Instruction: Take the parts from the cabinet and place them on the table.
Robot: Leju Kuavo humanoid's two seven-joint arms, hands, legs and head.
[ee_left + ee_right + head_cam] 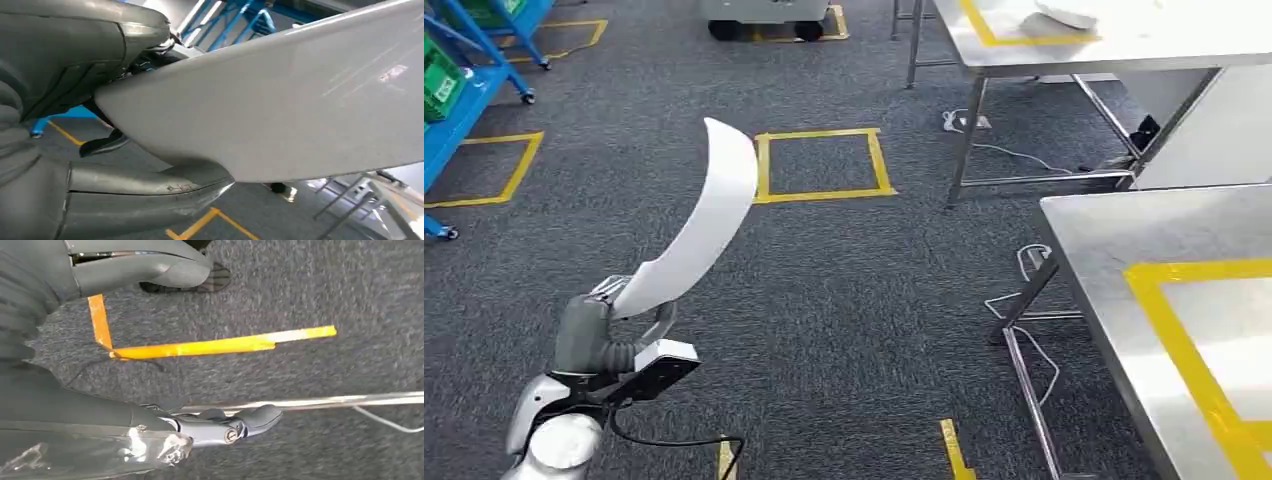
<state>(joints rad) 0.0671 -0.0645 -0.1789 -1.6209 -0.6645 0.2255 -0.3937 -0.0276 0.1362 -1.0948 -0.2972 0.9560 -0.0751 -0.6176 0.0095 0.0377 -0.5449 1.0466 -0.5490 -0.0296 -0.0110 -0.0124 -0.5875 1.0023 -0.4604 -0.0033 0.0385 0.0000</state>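
Above the grey carpet (844,330), the left hand (609,325) holds one end of a long, curved white part (704,215) — the part rises from the hand and slants up and away over the floor, its free end rounded. From the left wrist view, the grey thumb (150,192) lies under the part's (280,105) broad white surface and the dark fingers (102,144) curl beneath its near edge; the part is clamped between them.

The right hand (150,390) hangs over the carpet, seen from its own wrist view. Its thumb (145,267) and its dark fingers (235,425) stand apart with nothing between them — the hand is spread and holds nothing.

To the robot's right stands a steel table (1104,250) with a yellow tape outline (1184,340) on its top. Beyond it, a second steel table (1144,45) carries another white part (1069,14) lying within its own yellow tape border. Yellow tape squares (822,165) mark the carpet. A blue rack (464,90) with green bins (439,80) stands at far left. White cables (1024,300) trail on the carpet beside the table legs.
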